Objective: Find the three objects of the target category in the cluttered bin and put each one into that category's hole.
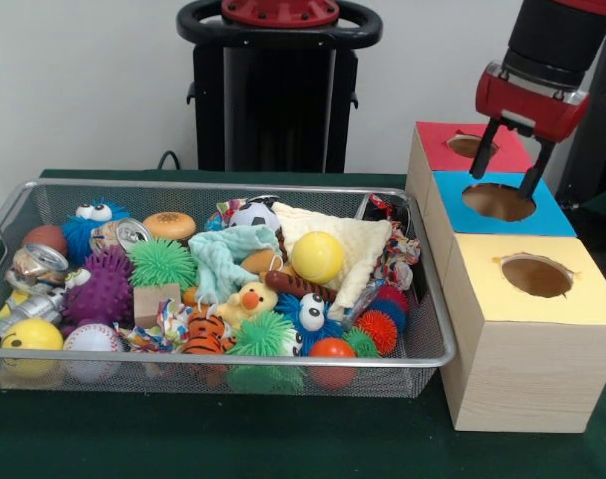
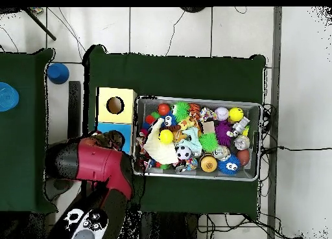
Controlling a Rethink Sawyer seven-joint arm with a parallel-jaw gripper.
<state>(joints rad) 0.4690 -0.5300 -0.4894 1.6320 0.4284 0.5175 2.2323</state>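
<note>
At the frame's upper right, the red-and-black arm's jaws stand wide and empty, straddling the blue-faced wooden box's round hole.

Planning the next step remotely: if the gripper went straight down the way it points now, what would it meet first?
Most likely the hole in the blue-faced box: the open gripper hangs right above it, empty. Depth is unclear, so a finger could catch the rim instead.
</note>
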